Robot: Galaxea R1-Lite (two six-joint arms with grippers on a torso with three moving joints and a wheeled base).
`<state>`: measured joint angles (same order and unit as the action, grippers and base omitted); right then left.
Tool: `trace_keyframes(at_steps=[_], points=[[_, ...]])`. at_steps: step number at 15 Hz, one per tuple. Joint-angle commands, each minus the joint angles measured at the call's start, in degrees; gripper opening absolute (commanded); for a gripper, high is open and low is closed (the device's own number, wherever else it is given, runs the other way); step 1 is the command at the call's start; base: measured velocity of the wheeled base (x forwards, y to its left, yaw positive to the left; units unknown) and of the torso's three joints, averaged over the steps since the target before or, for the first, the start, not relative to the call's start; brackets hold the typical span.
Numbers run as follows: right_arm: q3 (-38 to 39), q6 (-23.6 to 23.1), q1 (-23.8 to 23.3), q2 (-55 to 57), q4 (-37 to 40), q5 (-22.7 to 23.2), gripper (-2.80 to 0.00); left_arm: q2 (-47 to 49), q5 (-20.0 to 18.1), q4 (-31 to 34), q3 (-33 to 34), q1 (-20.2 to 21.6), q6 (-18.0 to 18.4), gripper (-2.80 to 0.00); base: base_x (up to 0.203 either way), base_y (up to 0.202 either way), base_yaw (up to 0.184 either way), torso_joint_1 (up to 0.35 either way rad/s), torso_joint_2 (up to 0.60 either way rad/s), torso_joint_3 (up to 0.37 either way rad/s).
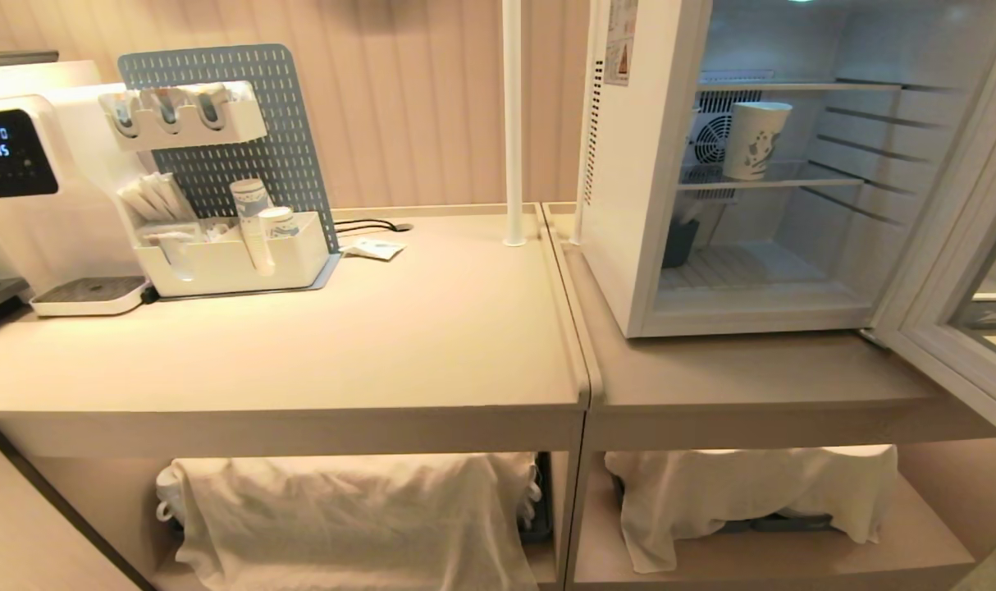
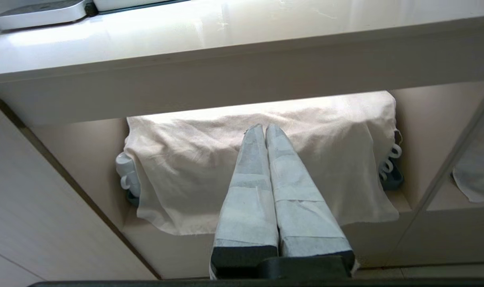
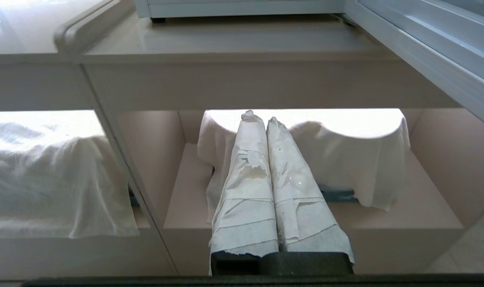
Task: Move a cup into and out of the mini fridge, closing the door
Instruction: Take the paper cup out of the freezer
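Note:
The white mini fridge [image 1: 629, 205] stands on the right counter with its door [image 1: 953, 271] swung wide open to the right. A white paper cup [image 1: 755, 139] with a blue print stands upright on the fridge's middle shelf, near the rear fan. Neither arm shows in the head view. My left gripper [image 2: 264, 128] is shut and empty, low in front of the left under-counter shelf. My right gripper [image 3: 261, 119] is shut and empty too, low before the right under-counter shelf; the door's lower edge [image 3: 425, 52] shows above it.
On the left counter stand a water dispenser [image 1: 30, 180], a pegboard organiser [image 1: 227, 238] with stacked cups [image 1: 252, 222], and a white pole [image 1: 512, 123]. Cloths [image 1: 342, 517] [image 1: 752, 492] cover things on the lower shelves. A dark container [image 1: 678, 242] sits inside the fridge's lower part.

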<state>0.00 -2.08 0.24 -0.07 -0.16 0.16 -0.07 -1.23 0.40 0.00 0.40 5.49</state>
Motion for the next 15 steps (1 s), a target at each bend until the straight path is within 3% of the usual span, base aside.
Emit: trace_keyframes(at_steps=[1,3,5,8,10,12,15], points=[[-0.1,0.8,0.0,0.0,-0.1,-0.1,-2.80,0.1,0.3,-0.1,0.0,0.0,-0.1,-2.80,0.177,0.000,0.000,0.005,0.00,0.002],[-3.1,1.6,0.0,0.5,0.5,0.5,-2.80,0.1,0.3,-0.1,0.0,0.0,-0.3,-2.80,0.048,0.000,-0.003,0.004,0.01,0.002],[-14.7,1.5,0.0,5.2,5.8,1.8,-2.80,0.1,0.3,-0.1,0.0,0.0,-0.2,-2.80,0.000,0.000,0.000,0.000,0.00,0.000],[-46.3,1.9,0.4,20.8,20.6,4.1,-2.80,0.1,0.3,-0.1,0.0,0.0,-0.3,-2.80,0.000,0.000,0.000,0.000,0.00,0.000],[-70.7,2.7,0.7,37.8,31.9,6.5,-2.80,0.1,0.3,-0.1,0.0,0.0,-0.2,-2.80,0.000,0.000,0.000,0.000,0.00,0.000],[-90.3,3.9,1.0,55.5,41.6,8.2,-2.80,0.1,0.3,-0.1,0.0,0.0,-0.2,-2.80,0.000,0.000,0.000,0.000,0.00,0.000],[-105.0,5.7,1.7,75.7,48.3,8.6,-2.80,0.1,0.4,-0.1,0.0,0.0,-0.3,-2.80,0.000,0.000,0.000,0.000,0.00,0.000]])
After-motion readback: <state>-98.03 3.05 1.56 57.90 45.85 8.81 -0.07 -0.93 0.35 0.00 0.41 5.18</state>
